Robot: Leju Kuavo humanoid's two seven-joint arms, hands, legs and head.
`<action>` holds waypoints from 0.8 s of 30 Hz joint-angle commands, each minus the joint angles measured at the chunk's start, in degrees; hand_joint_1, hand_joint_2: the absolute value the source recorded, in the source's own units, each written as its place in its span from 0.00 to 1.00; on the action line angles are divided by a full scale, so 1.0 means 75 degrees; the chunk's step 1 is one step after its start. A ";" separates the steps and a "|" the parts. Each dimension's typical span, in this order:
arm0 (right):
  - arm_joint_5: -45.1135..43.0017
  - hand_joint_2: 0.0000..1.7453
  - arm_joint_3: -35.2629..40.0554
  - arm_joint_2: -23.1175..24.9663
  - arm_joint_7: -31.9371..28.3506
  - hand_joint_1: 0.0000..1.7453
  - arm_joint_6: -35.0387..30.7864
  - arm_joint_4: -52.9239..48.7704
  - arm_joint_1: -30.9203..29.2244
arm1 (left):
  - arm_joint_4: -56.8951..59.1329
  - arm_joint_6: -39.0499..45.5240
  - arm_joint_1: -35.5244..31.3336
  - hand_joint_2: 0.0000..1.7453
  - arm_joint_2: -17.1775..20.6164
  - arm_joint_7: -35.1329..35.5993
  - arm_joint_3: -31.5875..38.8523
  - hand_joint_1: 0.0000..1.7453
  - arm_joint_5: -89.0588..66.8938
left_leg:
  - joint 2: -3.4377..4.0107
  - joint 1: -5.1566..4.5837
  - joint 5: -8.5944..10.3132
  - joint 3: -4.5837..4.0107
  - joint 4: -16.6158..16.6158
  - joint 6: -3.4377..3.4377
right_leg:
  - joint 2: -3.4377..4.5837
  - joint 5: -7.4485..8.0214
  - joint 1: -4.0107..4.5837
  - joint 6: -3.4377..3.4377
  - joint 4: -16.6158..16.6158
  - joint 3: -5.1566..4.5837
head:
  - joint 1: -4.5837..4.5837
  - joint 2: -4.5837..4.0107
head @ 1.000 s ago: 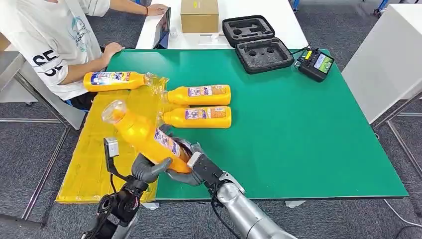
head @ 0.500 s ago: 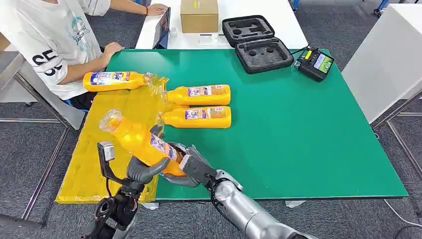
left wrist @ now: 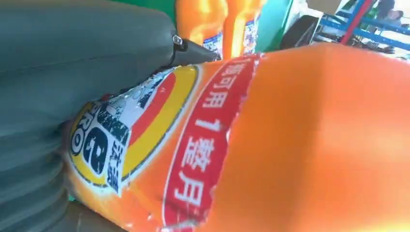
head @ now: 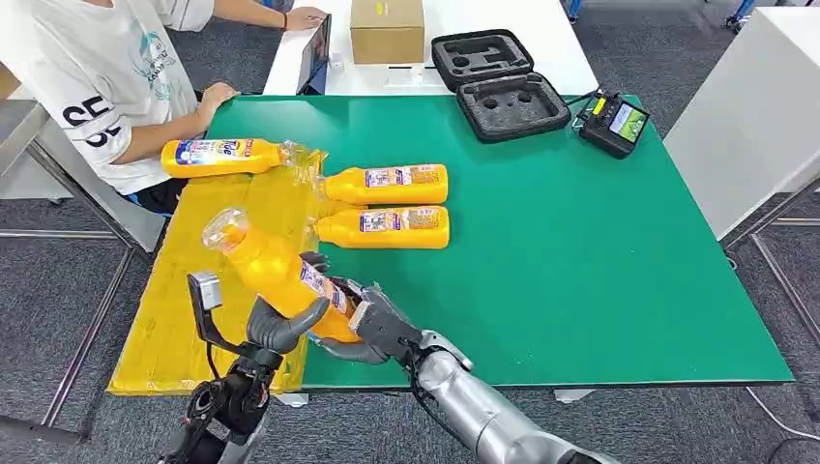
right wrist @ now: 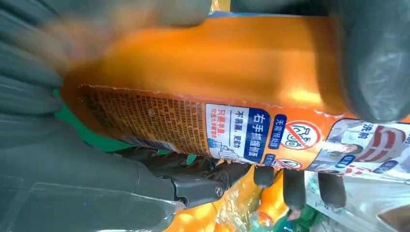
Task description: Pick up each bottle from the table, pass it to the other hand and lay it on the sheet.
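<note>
Both hands are gripping at once: the left hand (head: 278, 327) is wrapping the middle of the bottle (head: 276, 271) while the right hand (head: 372, 324) is cupping its base, above the sheet (head: 164, 319) edge. If either is letting go unevenly, the tilted, slick orange bottle with its clear cap is risking a slip.

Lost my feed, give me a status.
Both hands, left hand and right hand, on one tilted bottle above the yellow sheet. One bottle lies across the sheet's far edge, two on table.
</note>
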 commanded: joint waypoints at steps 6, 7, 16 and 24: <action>0.0167 1.00 0.0383 0.0055 0.0076 1.00 0.0034 0.0267 -0.0179 | 0.0148 0.0061 -0.0684 1.00 -0.0220 -0.0167 -0.0408 1.00 -0.0014 | -0.0024 0.0008 -0.0004 0.0008 0.0004 -0.0006 | -0.0020 -0.0011 0.0007 -0.0005 0.0001 0.0017 | -0.0003 0.0000; 0.0167 1.00 0.0383 0.0055 0.0076 1.00 0.0034 0.0267 -0.0179 | 0.0148 0.0061 -0.0684 1.00 -0.0220 -0.0167 -0.0408 1.00 -0.0014 | -0.0031 0.0009 -0.0013 0.0023 0.0007 -0.0008 | -0.0025 -0.0021 0.0008 -0.0008 0.0003 0.0035 | -0.0003 0.0000; 0.0663 0.00 0.0514 -0.0008 0.0572 0.00 -0.0681 0.0180 -0.0232 | -0.0315 0.1401 -0.0639 1.00 -0.0087 -0.0983 -0.0074 1.00 -0.1101 | -0.0022 0.0015 -0.0024 0.0035 0.0016 -0.0013 | -0.0013 -0.0027 0.0014 -0.0011 0.0008 0.0046 | 0.0000 0.0000; 0.1878 0.00 -0.0376 -0.1261 0.0777 0.00 -0.3456 -0.5569 0.1560 | -0.1381 0.5580 0.0128 1.00 0.0412 -0.2233 0.1268 1.00 -0.5701 | -0.0026 0.0013 -0.0024 0.0038 0.0005 -0.0011 | -0.0018 -0.0029 0.0012 -0.0009 -0.0002 0.0051 | -0.0003 0.0000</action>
